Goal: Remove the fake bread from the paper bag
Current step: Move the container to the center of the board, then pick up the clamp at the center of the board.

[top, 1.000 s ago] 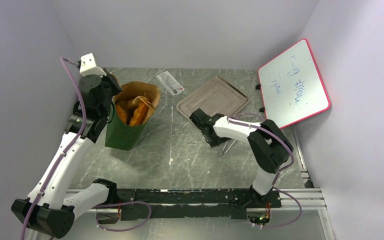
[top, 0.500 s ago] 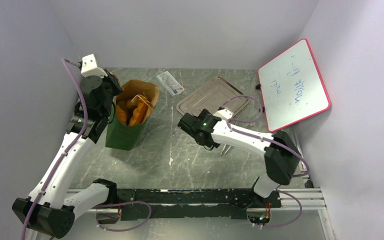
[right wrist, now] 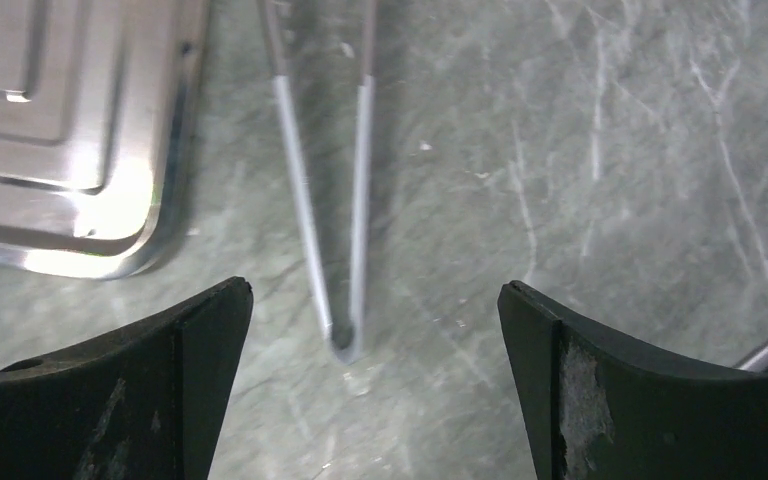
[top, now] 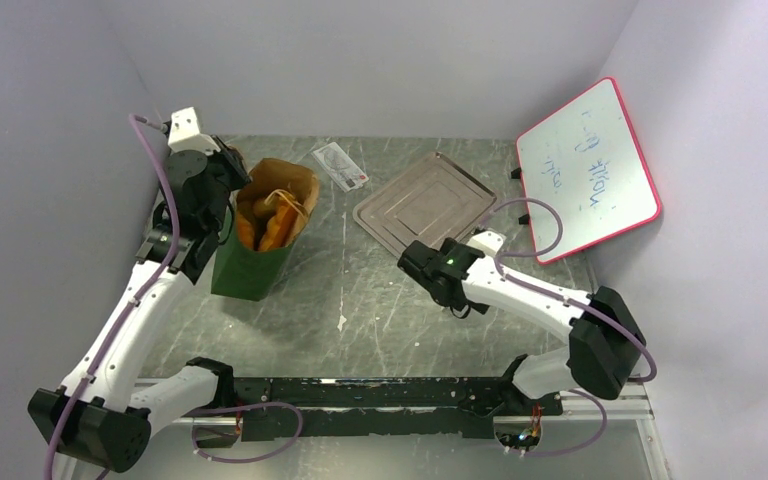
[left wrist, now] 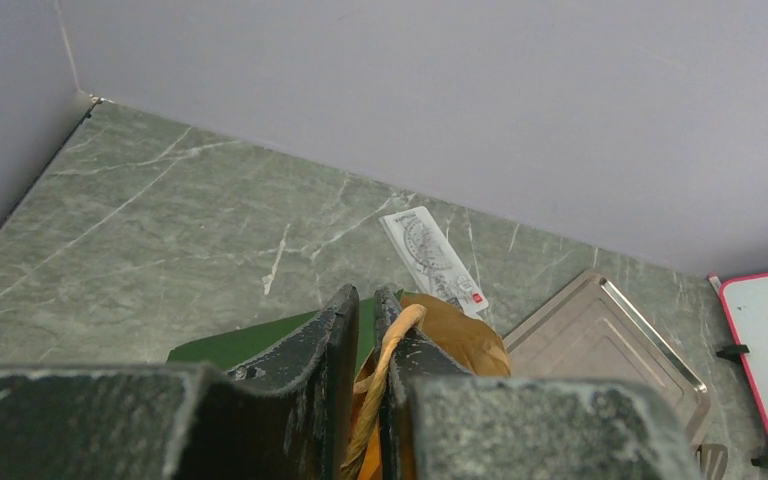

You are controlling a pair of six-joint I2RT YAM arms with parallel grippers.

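The dark green paper bag (top: 248,262) stands upright at the left with its brown mouth open. Orange fake bread (top: 265,225) shows inside it. My left gripper (top: 228,188) is at the bag's left rim. In the left wrist view its fingers (left wrist: 368,300) are shut on the paper bag (left wrist: 245,340), with a tan looped handle (left wrist: 392,350) pinched between them. My right gripper (top: 457,300) hangs low over the table, right of centre. In the right wrist view it (right wrist: 375,300) stands wide open with nothing in it. Metal tongs (right wrist: 345,250) lie on the table below, between its fingers.
A flat metal tray (top: 425,205) lies at the back, centre right, also seen as the tray's corner (right wrist: 60,150). A white packaged card (top: 340,165) lies behind the bag. A pink-framed whiteboard (top: 588,170) leans on the right wall. Grey walls close in on three sides.
My right arm pulled back from the tray's near edge toward the near right, and its jaws opened wider over the tongs. The left gripper kept its hold on the bag.
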